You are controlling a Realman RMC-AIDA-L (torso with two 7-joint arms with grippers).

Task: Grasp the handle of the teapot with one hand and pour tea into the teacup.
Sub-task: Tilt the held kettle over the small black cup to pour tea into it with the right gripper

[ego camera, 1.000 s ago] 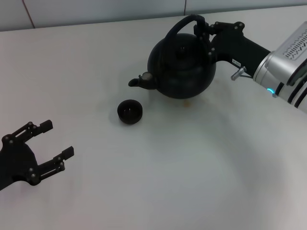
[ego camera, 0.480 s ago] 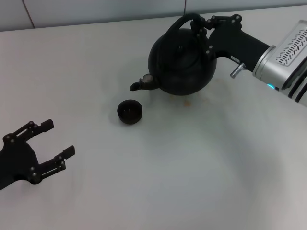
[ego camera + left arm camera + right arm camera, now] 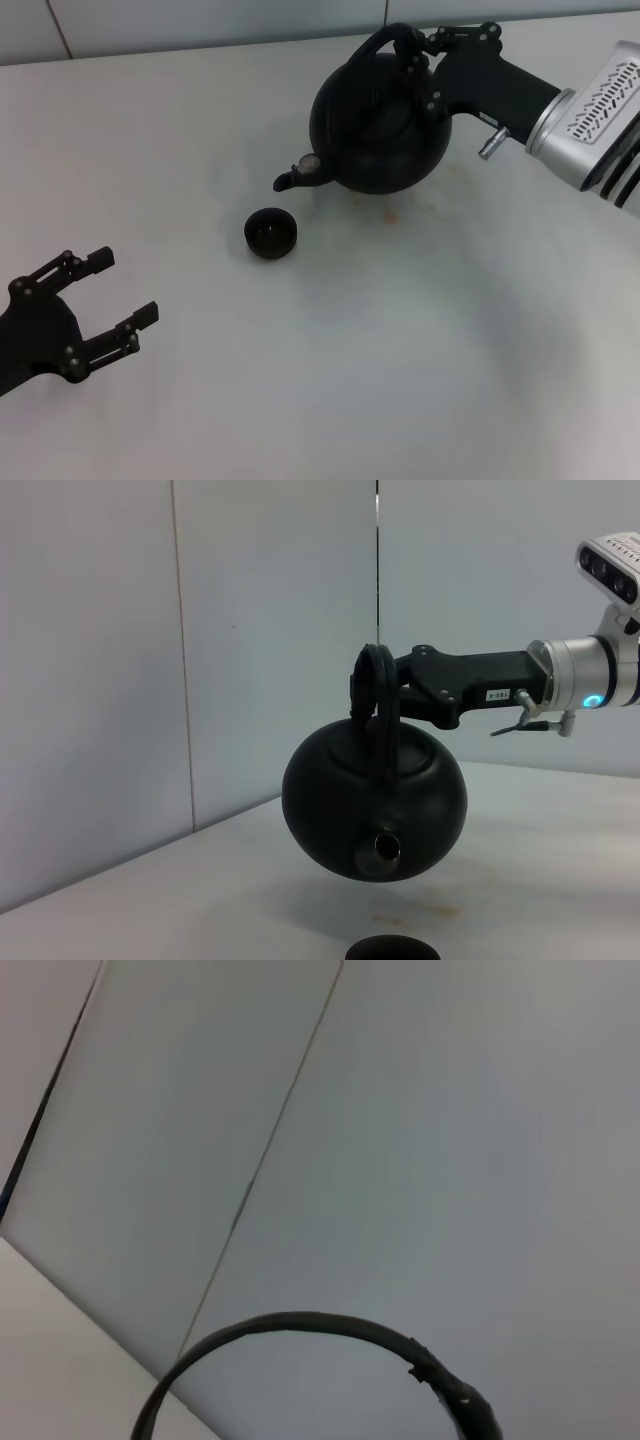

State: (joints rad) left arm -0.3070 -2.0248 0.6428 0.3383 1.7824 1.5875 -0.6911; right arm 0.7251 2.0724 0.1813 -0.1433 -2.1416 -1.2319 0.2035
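The round black teapot [image 3: 380,125] hangs in the air above the table, its spout [image 3: 298,176] pointing toward the small dark teacup [image 3: 271,233], which sits on the table just below and beyond the spout tip. My right gripper [image 3: 415,45] is shut on the arched handle [image 3: 375,45] at the pot's top. In the left wrist view the teapot [image 3: 375,805] floats clear of the table with the teacup [image 3: 392,948] beneath it. The right wrist view shows only the handle [image 3: 300,1325] against the wall. My left gripper [image 3: 115,290] rests open at the near left.
The white table [image 3: 400,350] carries a small brownish stain [image 3: 390,214] under the pot. A pale wall runs along the table's far edge.
My right gripper still holds the teapot off the table and has barely moved, so the spout stays at about the same height above the teacup. The left arm has not moved.
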